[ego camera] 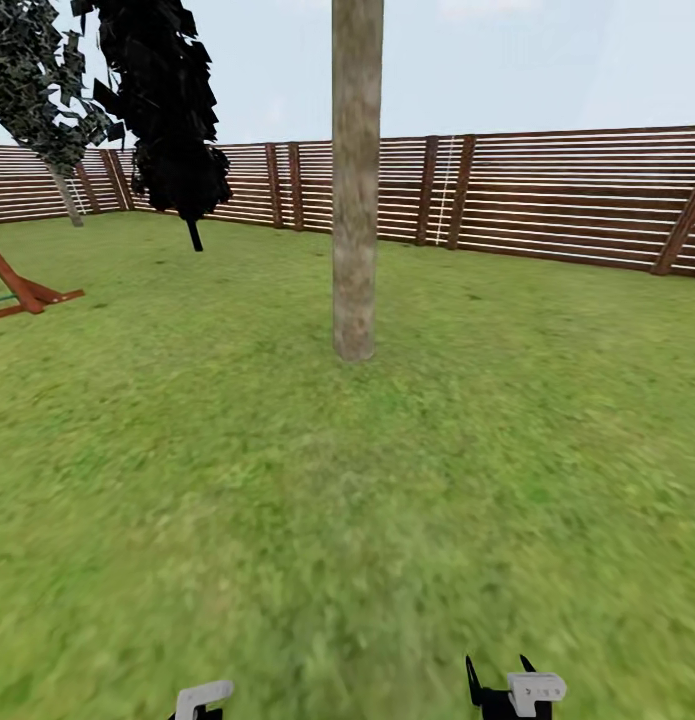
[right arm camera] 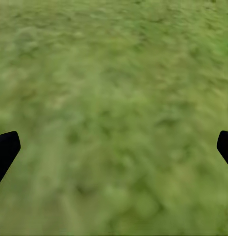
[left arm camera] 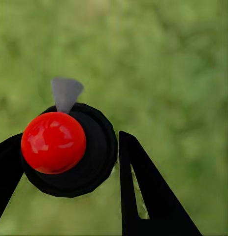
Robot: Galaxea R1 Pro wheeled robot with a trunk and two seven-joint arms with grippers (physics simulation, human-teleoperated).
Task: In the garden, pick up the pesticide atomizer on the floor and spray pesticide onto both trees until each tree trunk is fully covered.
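Straight ahead on green lawn (ego camera: 187, 480), well apart: thick pale mottled tree trunk (ego camera: 356, 180), squarely faced for spraying. Clamped between left gripper (left arm camera: 64, 162) fingers: small black red-capped pesticide atomizer (left arm camera: 53, 142), ready. Right gripper (right arm camera: 114, 147) spread wide, empty over grass.

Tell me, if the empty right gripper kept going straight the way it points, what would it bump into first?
Most likely the blurry green grass lawn. The right gripper looks along its two black fingers at nothing else, though how far off it lies is unclear.
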